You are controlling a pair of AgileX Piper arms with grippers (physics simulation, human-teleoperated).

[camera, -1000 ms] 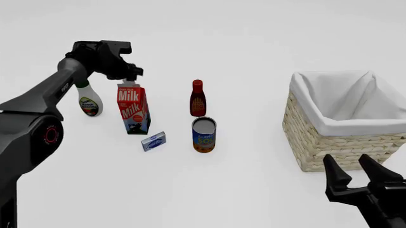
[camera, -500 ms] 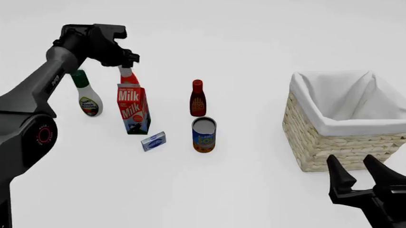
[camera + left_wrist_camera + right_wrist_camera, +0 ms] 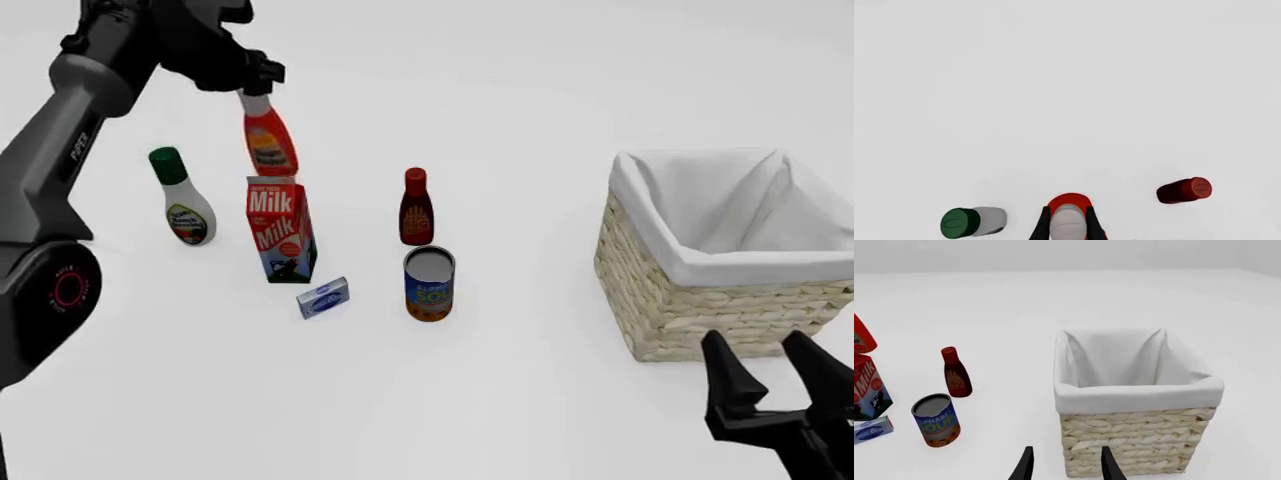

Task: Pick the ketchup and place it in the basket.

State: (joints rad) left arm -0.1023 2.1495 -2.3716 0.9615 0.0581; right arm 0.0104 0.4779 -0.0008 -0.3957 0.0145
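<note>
The ketchup, a red-orange bottle with a white cap, hangs in the air above the milk carton, clear of the table. My left gripper is shut on its cap and neck. From the left wrist camera the ketchup shows from above between the two fingers. The woven basket with a white cloth lining stands at the right, and the basket takes up only part of the right wrist view. Near the front right corner my right gripper stands open with nothing in it, just in front of the basket.
A white bottle with a green cap stands left of the carton. A dark brown-red bottle, a soup can and a small blue-and-white box sit mid-table.
My left gripper has lifted the ketchup straight up from behind the milk carton until the whole bottle is in the air. The right gripper has drifted slightly lower and rightward in the front view.
</note>
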